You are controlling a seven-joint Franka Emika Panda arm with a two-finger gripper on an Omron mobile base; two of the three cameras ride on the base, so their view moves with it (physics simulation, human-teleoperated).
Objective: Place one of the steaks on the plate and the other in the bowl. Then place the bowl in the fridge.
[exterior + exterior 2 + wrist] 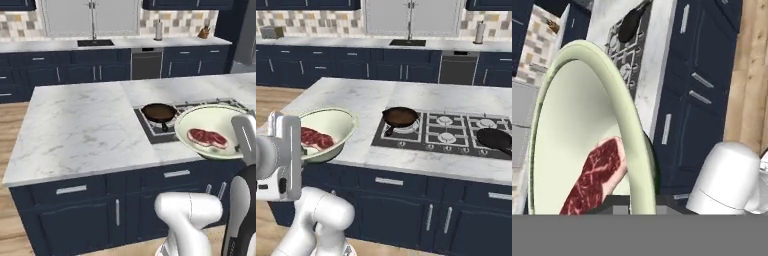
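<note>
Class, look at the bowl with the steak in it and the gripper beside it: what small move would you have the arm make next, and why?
Probably carry the bowl on toward the fridge, keeping it level. It already holds a steak, and the gripper appears shut on its rim, with the bowl off the counter in front of the island's edge. The fridge's grey side shows at the far right.

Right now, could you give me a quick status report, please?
Gripper shut on bowl rim, bowl lifted off the counter. One steak inside. Fridge not reached.
</note>
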